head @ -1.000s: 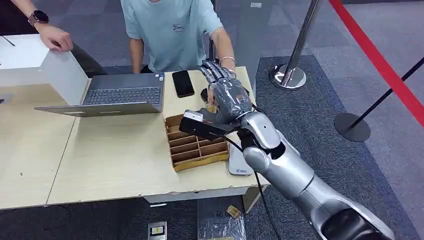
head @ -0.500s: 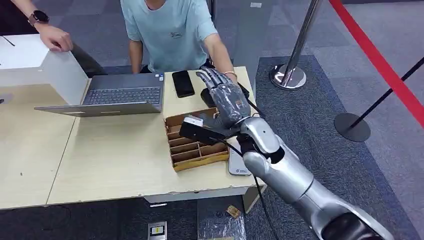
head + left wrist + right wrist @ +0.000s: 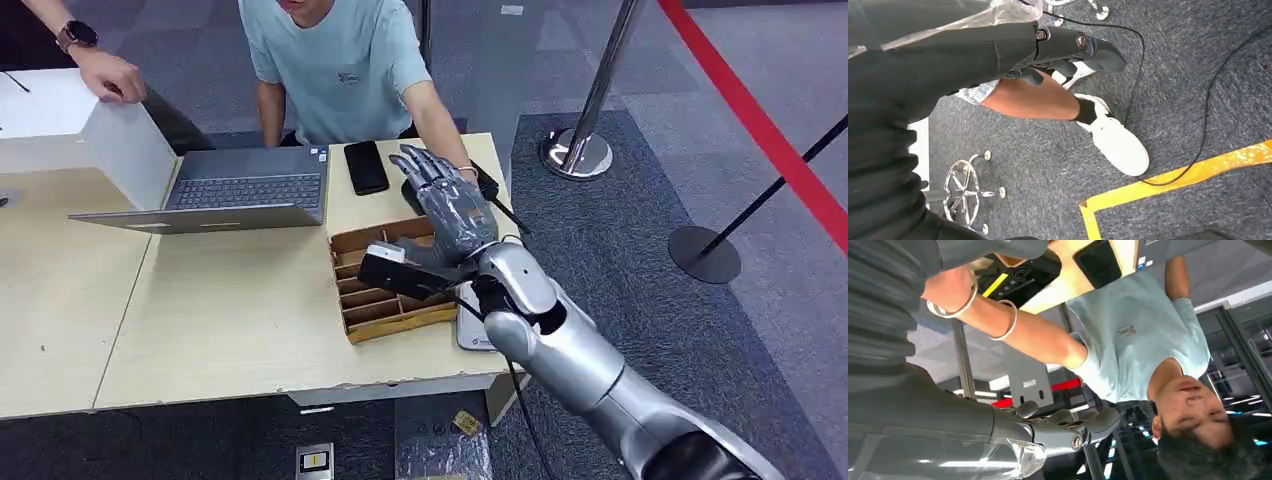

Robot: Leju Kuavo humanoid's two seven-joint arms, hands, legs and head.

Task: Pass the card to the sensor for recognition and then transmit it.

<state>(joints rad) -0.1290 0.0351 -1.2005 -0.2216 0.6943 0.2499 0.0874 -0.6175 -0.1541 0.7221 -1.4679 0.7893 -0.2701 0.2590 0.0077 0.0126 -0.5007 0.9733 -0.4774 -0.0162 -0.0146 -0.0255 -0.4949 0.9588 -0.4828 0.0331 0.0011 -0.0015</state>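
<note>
right hand: the grey many-fingered right hand (image 3: 452,205) is reaching over the far right end of the pale wooden table (image 3: 230,320), above the black box-shaped sensor device (image 3: 418,192); its fingers are lying extended and slightly apart, and nothing is showing in its grasp.
left hand: the dark left hand (image 3: 1068,50) is hanging over the grey carpet floor (image 3: 1173,100), fingers loosely curled in, holding nothing.
card: no card can be made out in either hand; its place cannot be told. the person's hand with silver bangles (image 3: 955,292) is resting right beside the robot hand, near the sensor.
nearby items: a brown cardboard divider tray (image 3: 385,290), a black smartphone (image 3: 366,166), a grey open laptop (image 3: 245,190) and a white flat device with a blue logo (image 3: 475,330).
risk, contact: the hand is working just beside the person's wrist; a sideways sweep would likely be striking it.
risk, snag: the forearm and its black cable are hanging over the tray; lowering could be dragging it off the edge.
risk, task: judged from the empty hand, transfer may already be done, or the card dropped.
writing: logos too small to read.
</note>
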